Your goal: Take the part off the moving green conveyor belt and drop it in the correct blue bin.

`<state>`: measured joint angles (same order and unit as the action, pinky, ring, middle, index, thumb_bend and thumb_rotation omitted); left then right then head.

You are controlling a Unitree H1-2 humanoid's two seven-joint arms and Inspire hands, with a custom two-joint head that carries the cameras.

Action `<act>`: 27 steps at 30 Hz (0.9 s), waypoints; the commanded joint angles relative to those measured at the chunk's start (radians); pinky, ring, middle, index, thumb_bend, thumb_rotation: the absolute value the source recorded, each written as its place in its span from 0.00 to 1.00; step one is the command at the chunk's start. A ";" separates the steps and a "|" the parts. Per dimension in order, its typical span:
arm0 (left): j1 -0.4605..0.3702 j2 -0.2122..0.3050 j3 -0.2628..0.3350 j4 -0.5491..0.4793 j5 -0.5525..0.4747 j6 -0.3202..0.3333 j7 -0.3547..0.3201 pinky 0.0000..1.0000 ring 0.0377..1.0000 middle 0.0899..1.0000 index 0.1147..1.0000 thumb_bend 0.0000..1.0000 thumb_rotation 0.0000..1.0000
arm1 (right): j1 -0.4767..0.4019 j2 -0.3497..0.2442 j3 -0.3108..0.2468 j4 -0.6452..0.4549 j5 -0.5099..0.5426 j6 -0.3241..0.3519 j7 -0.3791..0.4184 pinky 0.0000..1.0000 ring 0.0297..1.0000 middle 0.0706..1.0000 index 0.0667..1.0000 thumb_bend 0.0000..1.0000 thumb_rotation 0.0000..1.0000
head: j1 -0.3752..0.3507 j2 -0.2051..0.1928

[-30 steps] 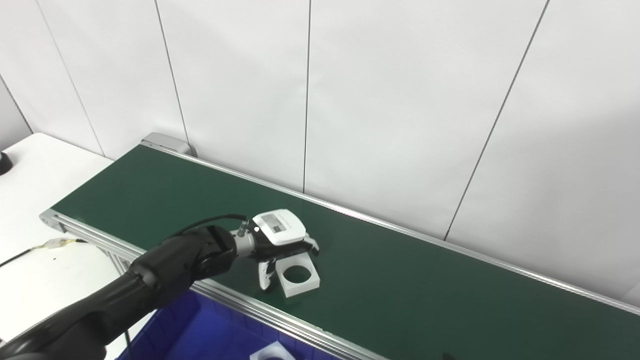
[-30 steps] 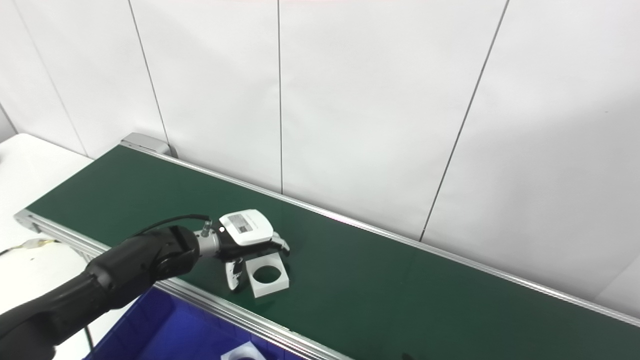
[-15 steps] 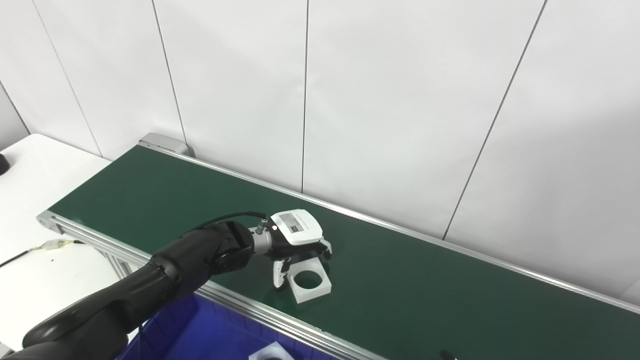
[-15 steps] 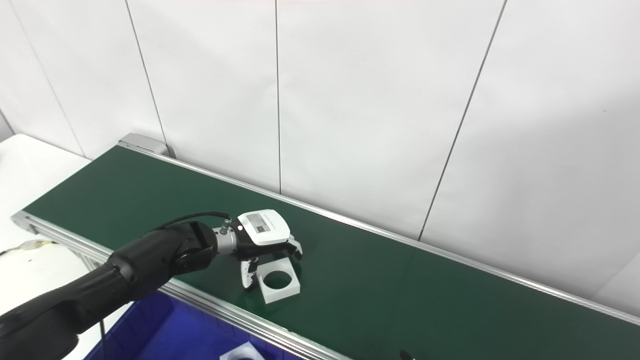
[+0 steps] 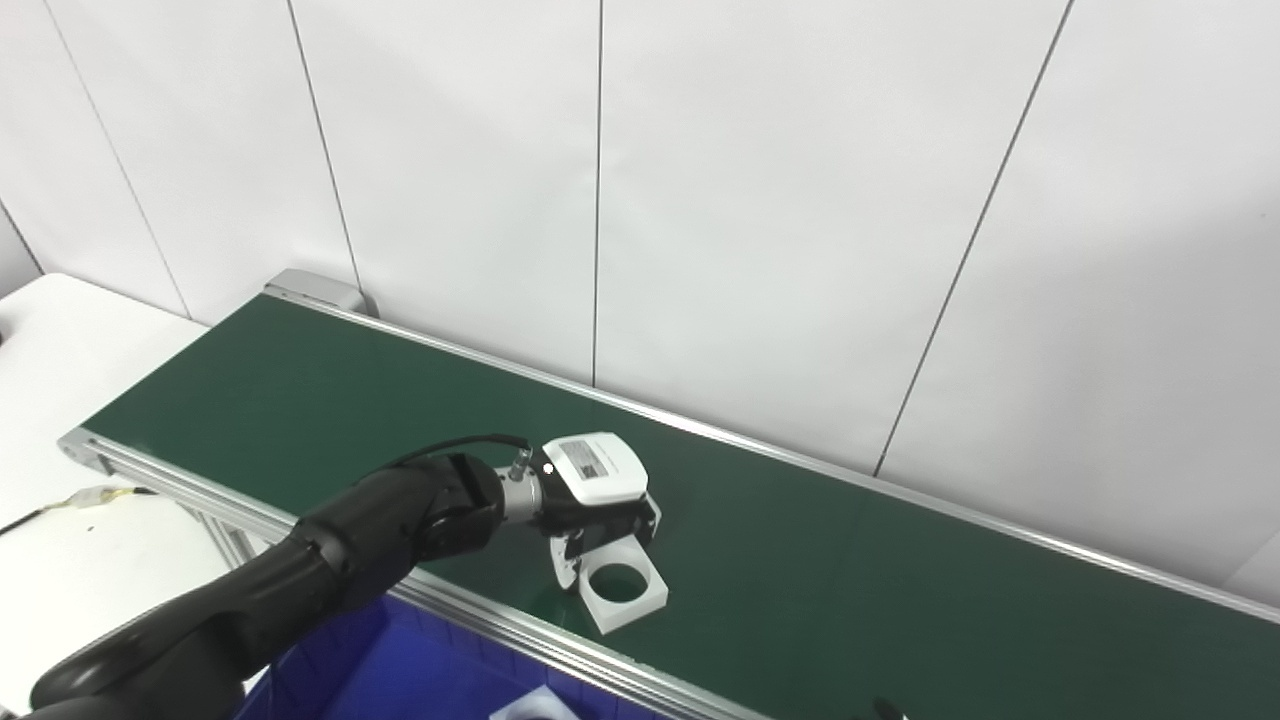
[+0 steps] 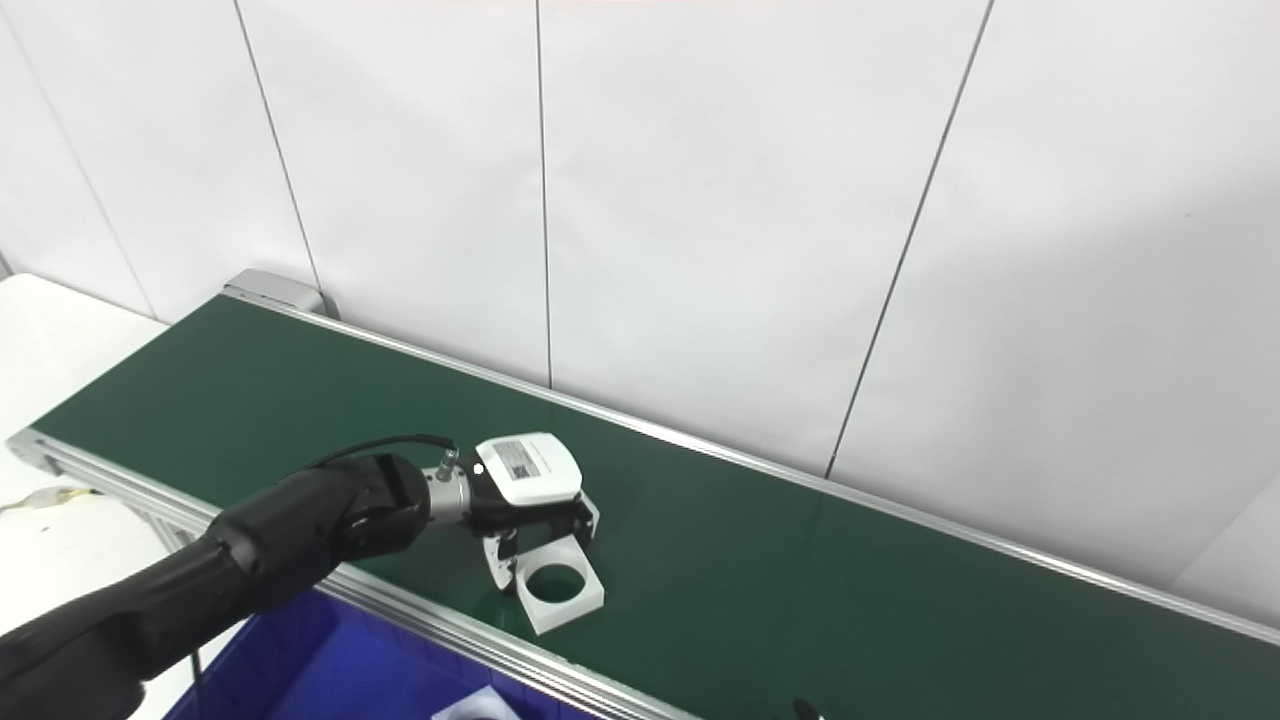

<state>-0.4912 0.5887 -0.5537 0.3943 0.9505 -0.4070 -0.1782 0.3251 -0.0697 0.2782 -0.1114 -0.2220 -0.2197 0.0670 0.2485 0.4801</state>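
Since half a second ago the left hand (image 5: 598, 500) has dropped lower over the white part (image 5: 622, 589), fingers narrowing around its far edge though not yet clamped, so the pickup off the green belt (image 5: 850, 570) looks imminent.

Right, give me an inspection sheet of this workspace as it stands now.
Surface: green conveyor belt with silver side rails, beside a white table.
Job's things: white square part with a round hole, flat on the belt; blue bin below the near rail, a white piece inside.
Clutter: nothing seen.
Hands: left hand over the part's far edge, fingers at its sides, grip not confirmed; right hand's fingertip just in view at the bottom edge.
Cables: black cable at the left wrist; wire on the table.
Surroundings: white wall panels.
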 commanded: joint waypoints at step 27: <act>0.056 0.038 0.117 -0.179 -0.078 0.010 0.006 0.56 0.55 0.45 0.42 0.52 0.00 | -0.007 0.000 -0.005 -0.020 0.013 -0.062 -0.003 0.77 0.84 0.86 0.96 0.62 0.50 | -0.005 0.004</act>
<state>-0.4013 0.5948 -0.4684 0.2459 0.8897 -0.4026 -0.1890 0.3261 -0.0741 0.2740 -0.1114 -0.2137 -0.2275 0.0674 0.2439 0.4832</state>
